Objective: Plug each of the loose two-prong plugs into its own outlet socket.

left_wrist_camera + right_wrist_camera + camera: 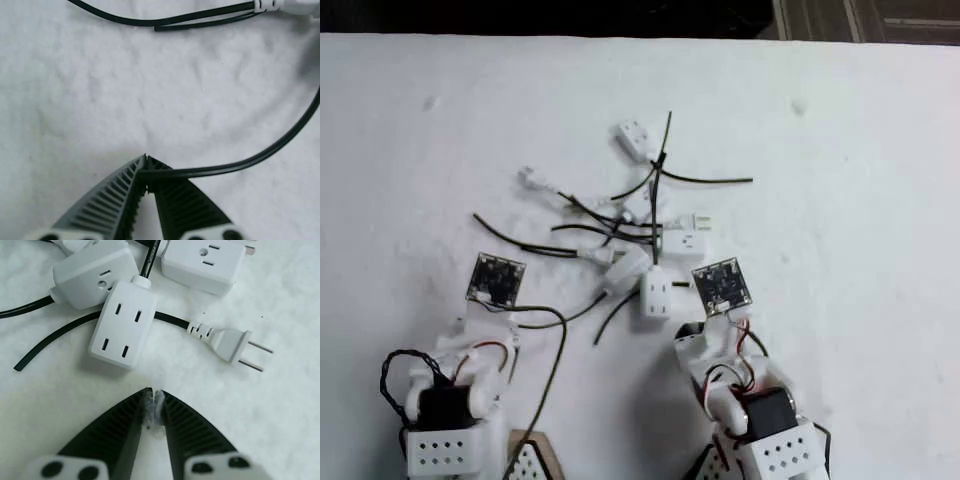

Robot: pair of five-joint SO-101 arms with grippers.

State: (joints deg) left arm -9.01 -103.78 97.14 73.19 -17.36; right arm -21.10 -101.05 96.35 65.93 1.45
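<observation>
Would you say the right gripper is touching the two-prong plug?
Apart: right wrist view shows bare table between the right gripper and the two-prong plug.

A white, wrinkled worktop is spread beneath the left claw and the right claw. Far ahead of both, dark floor is seen. Behind the left claw, a brown wooden piece is seen.
</observation>
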